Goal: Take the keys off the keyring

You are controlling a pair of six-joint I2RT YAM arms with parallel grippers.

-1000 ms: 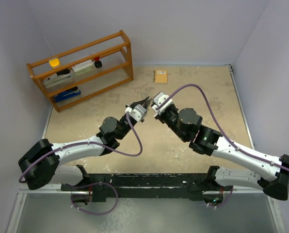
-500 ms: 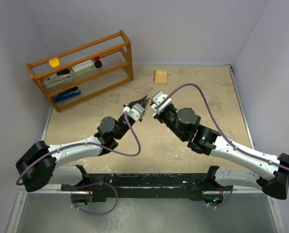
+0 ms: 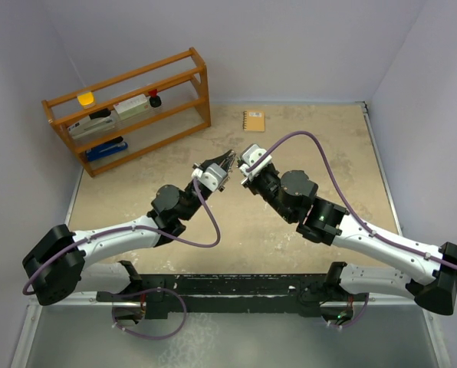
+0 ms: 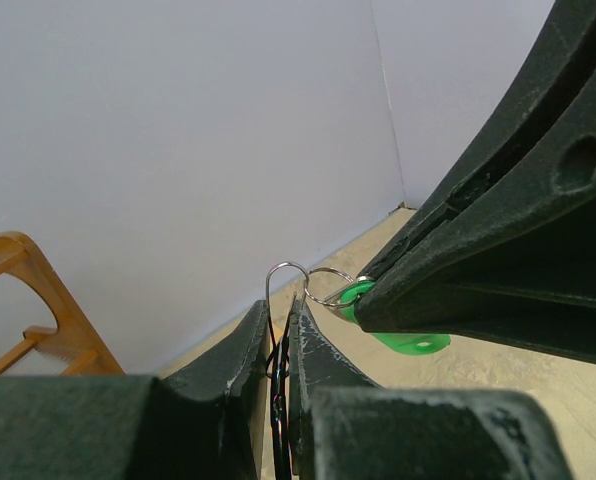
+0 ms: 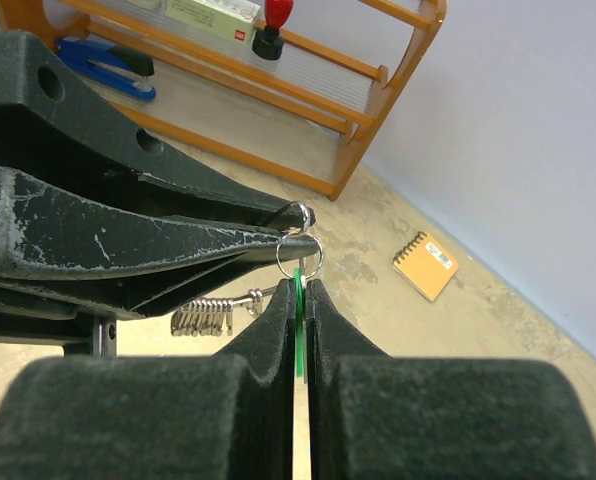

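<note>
Find the keyring (image 4: 286, 264) raised above the tabletop (image 3: 305, 130) near its centre, pinched between the nearly closed fingers of the left hand (image 4: 280, 315), wire loop poking past the tips. Note the right hand (image 5: 299, 287) tip to tip with it, pressed flat on the green key (image 4: 406, 343), joined to the loop by a small ring (image 5: 299, 257). See silver keys (image 5: 203, 318) dangling in a bunch below the left fingers, and a tan notebook (image 3: 254, 120) lying well apart near the far wall

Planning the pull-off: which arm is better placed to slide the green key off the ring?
Right, probably: the right tool pinches the green key, while the left tool clamps the ring and can anchor it.
</note>
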